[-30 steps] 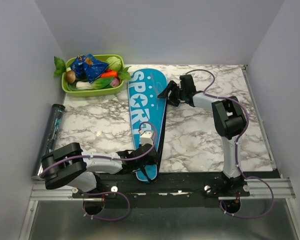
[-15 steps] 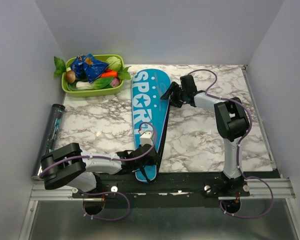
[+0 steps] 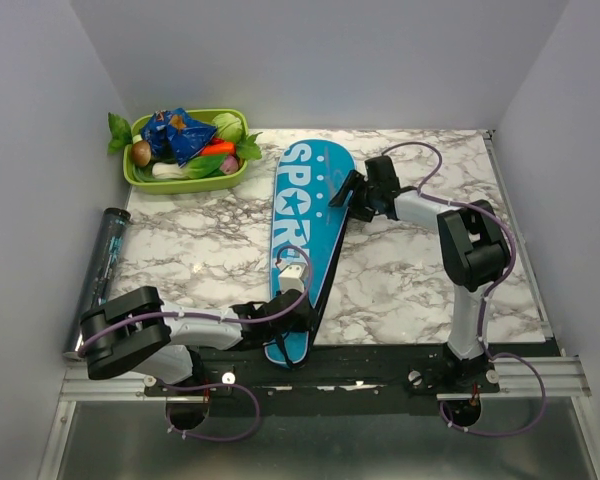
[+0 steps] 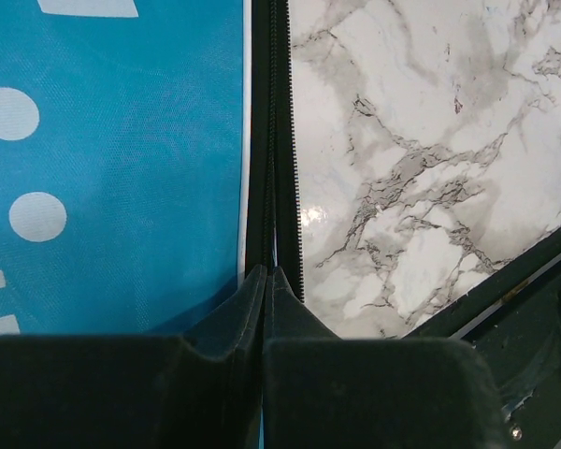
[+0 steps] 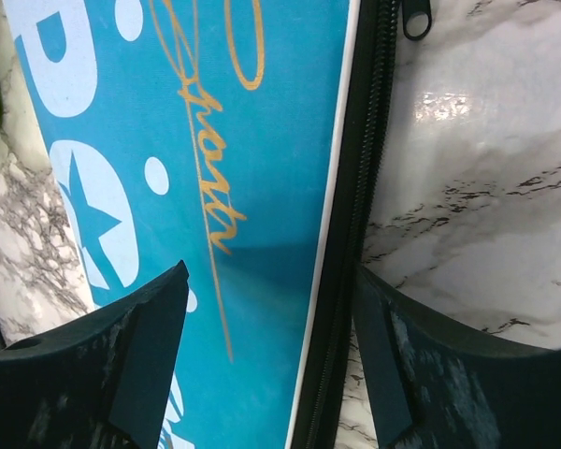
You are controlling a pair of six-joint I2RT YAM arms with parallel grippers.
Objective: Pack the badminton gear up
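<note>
The blue cover (image 3: 302, 215) lettered "SPORT" lies slantwise on the marble table (image 3: 410, 280), its narrow end at the near edge and its broad end toward the far middle. The left gripper (image 4: 265, 276) is clenched on the cover's black zipper edge (image 4: 273, 140) at the narrow near end. The right gripper (image 5: 271, 273) is spread wide at the broad end, straddling that zipper edge, one finger over the blue face and the other over bare marble. The dark clear tube (image 3: 105, 270) lies along the table's left edge. A green tray (image 3: 235, 118) of toy vegetables (image 3: 180, 140) sits in the far left corner.
</note>
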